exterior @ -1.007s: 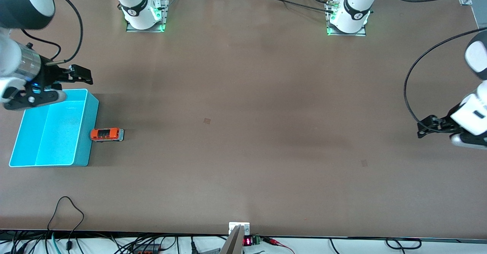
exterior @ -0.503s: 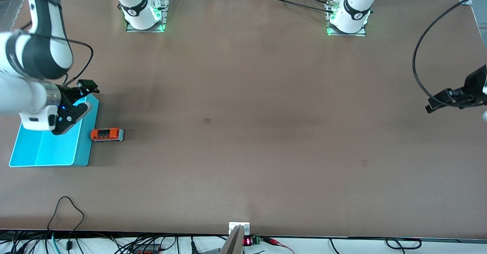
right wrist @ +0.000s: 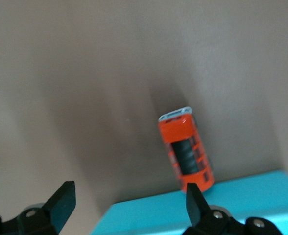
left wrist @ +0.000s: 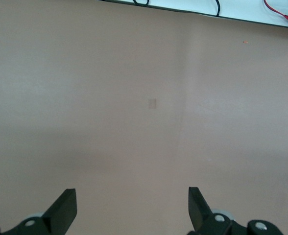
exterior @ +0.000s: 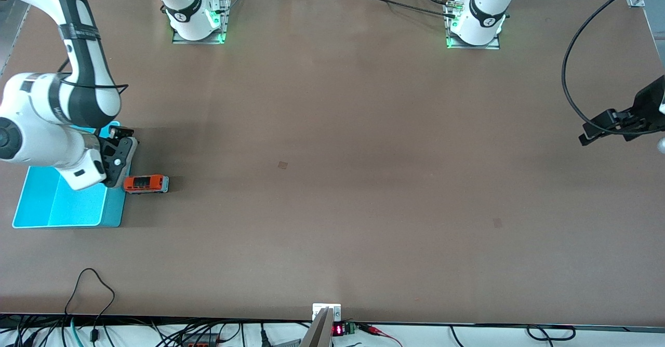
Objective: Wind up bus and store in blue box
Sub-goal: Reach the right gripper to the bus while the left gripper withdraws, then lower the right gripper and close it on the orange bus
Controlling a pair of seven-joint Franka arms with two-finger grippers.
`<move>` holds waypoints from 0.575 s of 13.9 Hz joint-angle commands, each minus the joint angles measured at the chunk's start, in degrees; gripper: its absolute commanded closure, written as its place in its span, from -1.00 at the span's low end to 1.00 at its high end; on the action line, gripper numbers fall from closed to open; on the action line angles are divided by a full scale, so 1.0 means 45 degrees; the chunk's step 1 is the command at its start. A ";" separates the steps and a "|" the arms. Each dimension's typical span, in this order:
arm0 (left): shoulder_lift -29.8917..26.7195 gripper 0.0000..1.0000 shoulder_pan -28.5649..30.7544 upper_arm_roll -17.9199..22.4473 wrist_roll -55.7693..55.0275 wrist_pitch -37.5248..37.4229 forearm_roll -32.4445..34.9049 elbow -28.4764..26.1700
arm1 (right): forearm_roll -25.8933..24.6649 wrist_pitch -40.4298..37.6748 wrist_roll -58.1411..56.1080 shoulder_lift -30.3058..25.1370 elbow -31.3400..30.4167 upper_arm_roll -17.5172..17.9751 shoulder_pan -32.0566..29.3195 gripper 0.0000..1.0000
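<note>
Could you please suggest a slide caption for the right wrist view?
Open right pincer hovering over the blue box rim, the orange bus on the table just beside it.

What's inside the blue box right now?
The visible part of the blue box is empty. The right arm covers the rest. The bus sits outside, beside it.

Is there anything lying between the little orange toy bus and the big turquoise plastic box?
Nothing: the orange toy bus sits right beside the turquoise plastic box, as the front view shows.
</note>
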 commanded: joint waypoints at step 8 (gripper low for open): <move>-0.0442 -1.00 -0.0067 0.0098 0.0475 -0.0380 0.0059 -0.0340 | -0.0292 0.5959 -0.2116 0.0266 -0.2493 0.0059 -0.0352 -1.00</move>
